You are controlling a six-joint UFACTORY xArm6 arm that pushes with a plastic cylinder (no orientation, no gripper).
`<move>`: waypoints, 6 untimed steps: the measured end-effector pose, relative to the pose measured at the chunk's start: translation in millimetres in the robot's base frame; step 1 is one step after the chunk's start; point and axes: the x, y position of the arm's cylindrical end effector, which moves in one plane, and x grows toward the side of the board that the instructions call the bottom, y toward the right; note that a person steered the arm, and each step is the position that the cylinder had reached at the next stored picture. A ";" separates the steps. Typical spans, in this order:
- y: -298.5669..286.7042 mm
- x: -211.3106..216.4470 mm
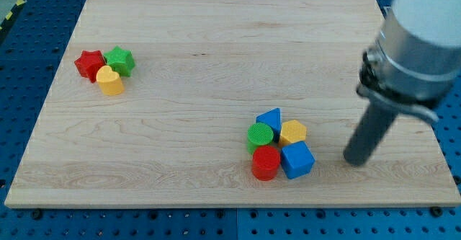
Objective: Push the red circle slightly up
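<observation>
The red circle [265, 162] is a short red cylinder near the view's bottom, right of centre. It touches a green circle [260, 135] above it and a blue cube [297, 159] on its right. A blue triangle-like block [271, 119] and a yellow hexagon-like block [293, 132] sit just above, closing the cluster. My tip [354, 161] rests on the board to the right of this cluster, about level with the red circle and clear of the blue cube.
A red star [89, 63], a green star [119, 60] and a yellow heart [109, 81] are huddled near the view's upper left. The wooden board [216, 52] lies on a blue perforated table. The arm's grey body [414, 45] hangs over the board's right edge.
</observation>
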 end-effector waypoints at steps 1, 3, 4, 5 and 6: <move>-2.1 9.3; -73.8 28.2; -83.9 28.2; -94.4 28.2; -117.5 28.2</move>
